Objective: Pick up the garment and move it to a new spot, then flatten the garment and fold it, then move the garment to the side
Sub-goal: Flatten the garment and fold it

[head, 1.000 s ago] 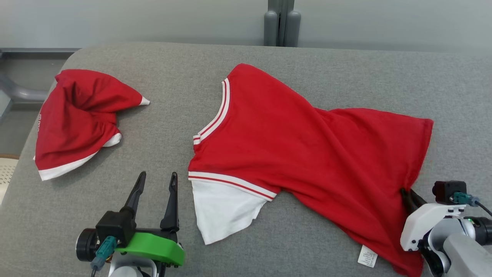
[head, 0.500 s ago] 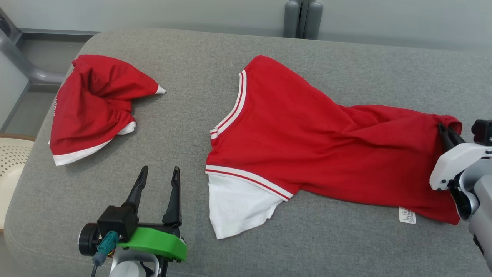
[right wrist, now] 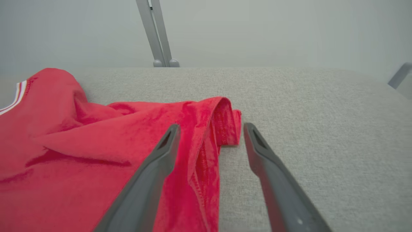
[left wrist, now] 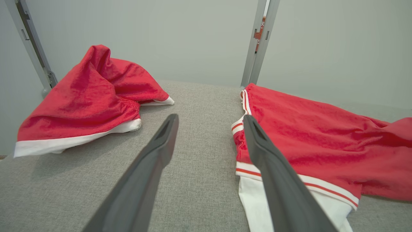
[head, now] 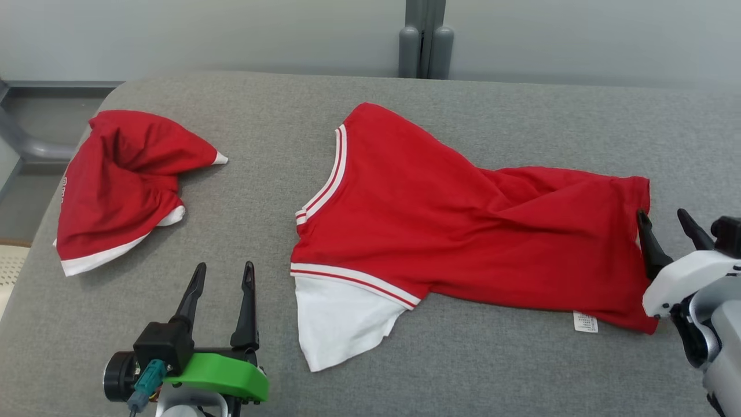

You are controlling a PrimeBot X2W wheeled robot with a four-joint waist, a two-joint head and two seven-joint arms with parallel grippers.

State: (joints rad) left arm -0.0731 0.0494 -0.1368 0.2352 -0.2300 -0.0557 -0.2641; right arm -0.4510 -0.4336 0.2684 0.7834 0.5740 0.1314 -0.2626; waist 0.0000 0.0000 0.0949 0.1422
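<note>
Two pairs of jaws stand open and empty by the red jersey (head: 463, 231) lying mid-cushion on the grey bench (head: 521, 110): the right gripper (head: 660, 213) straddles its rumpled hem (head: 642, 191), having just let go of it, while the left gripper (head: 224, 265) waits beside the white sleeve (head: 338, 315).

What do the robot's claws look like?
Each claw has two long, dark, pointy fingers. The left claw sits on a black block with a bright green bracket and a teal cable plug. The right claw has a smooth white shell and a grey arm behind.
</note>
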